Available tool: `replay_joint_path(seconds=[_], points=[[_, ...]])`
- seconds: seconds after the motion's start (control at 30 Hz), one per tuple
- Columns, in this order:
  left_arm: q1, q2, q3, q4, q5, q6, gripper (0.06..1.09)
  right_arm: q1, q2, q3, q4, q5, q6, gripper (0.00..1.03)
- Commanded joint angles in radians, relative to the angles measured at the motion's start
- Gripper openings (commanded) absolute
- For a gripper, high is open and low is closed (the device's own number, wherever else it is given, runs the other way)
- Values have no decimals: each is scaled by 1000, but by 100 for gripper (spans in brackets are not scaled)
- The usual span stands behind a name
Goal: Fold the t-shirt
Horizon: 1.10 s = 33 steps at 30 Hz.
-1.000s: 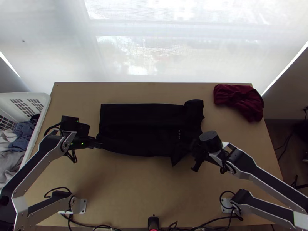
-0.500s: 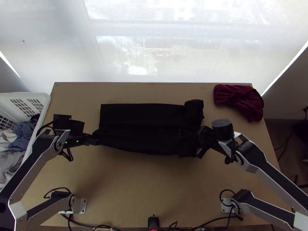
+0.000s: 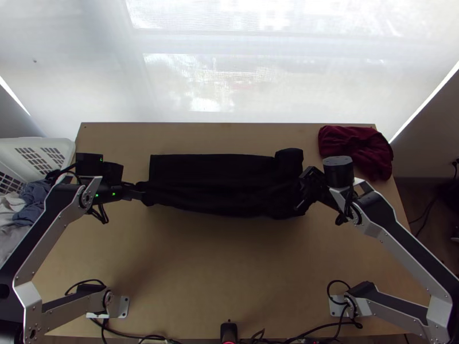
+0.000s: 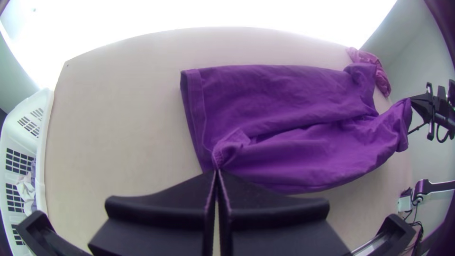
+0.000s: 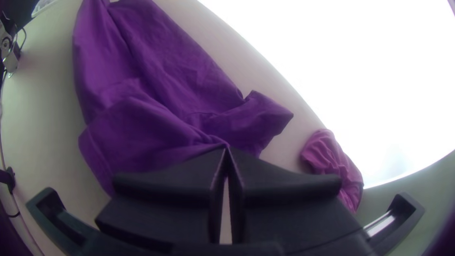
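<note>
The dark t-shirt [image 3: 224, 178] lies lengthwise across the table, its near edge lifted and drawn up towards the far half; it looks purple in the wrist views. At its left end is my left gripper [image 3: 140, 194]; in the left wrist view the left gripper [image 4: 217, 171] is shut on a bunched bit of the shirt [image 4: 284, 118]. My right gripper [image 3: 300, 198] is at the other end, and in the right wrist view the right gripper [image 5: 227, 148] is shut on gathered fabric of the shirt [image 5: 156, 76]. A short sleeve-like part sticks out at the far right corner.
A crumpled dark red cloth [image 3: 356, 150] lies at the table's far right corner, close beyond the right arm. A white basket [image 3: 64, 156] with clothes stands against the left edge. Bare wood [image 3: 224, 275] stretches along the near side.
Both grippers have moved up the picture, away from the near edge, bringing the shirt's near edge along. The right one has also shifted right, the left one slightly left. The hanging corner near the right gripper has risen.
</note>
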Motion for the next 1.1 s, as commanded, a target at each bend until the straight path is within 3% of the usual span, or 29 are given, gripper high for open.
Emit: replay_joint_path(seconds=[0.0,1.07], points=[[6,81,88,28,0,-5,9,-45,98,65,44,-10,-12,3],[18,646,561,80,-26,38,9,-200,650,479,109,-41,-88,3]])
